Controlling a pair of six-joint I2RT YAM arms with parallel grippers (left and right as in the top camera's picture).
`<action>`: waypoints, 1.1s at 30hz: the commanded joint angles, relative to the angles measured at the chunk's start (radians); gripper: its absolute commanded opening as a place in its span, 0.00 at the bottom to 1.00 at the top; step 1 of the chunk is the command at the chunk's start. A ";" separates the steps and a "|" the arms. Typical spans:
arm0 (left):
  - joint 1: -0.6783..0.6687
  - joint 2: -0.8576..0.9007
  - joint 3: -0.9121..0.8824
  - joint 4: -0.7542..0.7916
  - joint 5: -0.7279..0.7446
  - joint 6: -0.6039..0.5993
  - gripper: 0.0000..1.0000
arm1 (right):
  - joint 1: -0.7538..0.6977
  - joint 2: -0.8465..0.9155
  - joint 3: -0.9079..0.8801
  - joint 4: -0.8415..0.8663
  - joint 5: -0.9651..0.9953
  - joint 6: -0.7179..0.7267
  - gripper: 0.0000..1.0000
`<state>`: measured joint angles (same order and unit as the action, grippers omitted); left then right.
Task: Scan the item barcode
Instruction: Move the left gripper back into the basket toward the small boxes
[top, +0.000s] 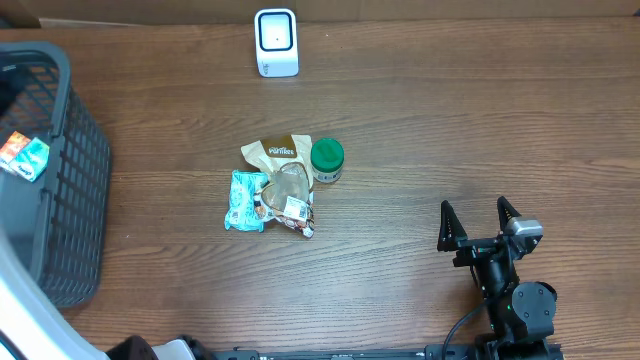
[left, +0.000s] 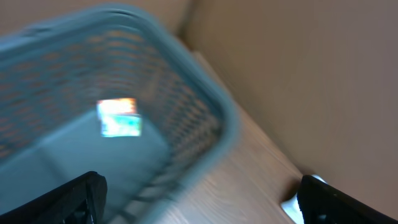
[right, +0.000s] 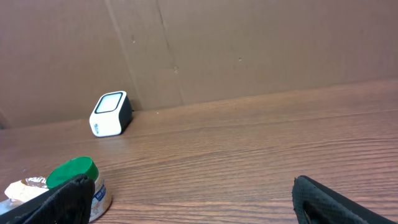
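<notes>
My right gripper (top: 482, 225) hangs over the worktop (top: 420, 120) towards its near right corner, fingers spread wide with nothing between them. My left gripper (left: 202, 196) is spread just as wide and holds nothing. From its wrist view it looks down at the basket (top: 60, 180) on the left edge, though that view is blurred.

The goods to scan lie in a tight cluster around the middle of the worktop:
- A teal packet (top: 246, 200) lies flat, its long axis running from far edge to near edge.
- A brown pouch with a clear window (top: 290, 195) lies slanted against its right side, with a white label towards its near end. I cannot tell whether that label carries a barcode.
- A green-lidded tub (top: 327, 158) stands upright with its lid up, touching the pouch's right side.

The scanner (top: 276, 42) stands at the middle of the far edge, by the cardboard wall (right: 249, 43), its window tilted upwards. Bare wood lies between it and the cluster.

A small orange-and-green packet (top: 24, 155) lies inside the basket.
</notes>
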<state>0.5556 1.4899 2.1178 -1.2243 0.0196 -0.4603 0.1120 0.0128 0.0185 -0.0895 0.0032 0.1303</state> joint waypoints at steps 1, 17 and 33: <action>0.115 0.051 0.011 -0.014 0.003 0.021 1.00 | -0.003 -0.010 -0.010 0.005 -0.006 -0.001 1.00; 0.182 0.453 -0.004 -0.097 -0.204 0.186 0.77 | -0.003 -0.010 -0.010 0.005 -0.006 -0.001 1.00; 0.101 0.774 -0.004 0.169 -0.202 0.443 0.73 | -0.003 -0.010 -0.010 0.005 -0.006 -0.001 1.00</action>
<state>0.6666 2.2097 2.1159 -1.0752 -0.1692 -0.1310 0.1120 0.0128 0.0185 -0.0898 0.0029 0.1307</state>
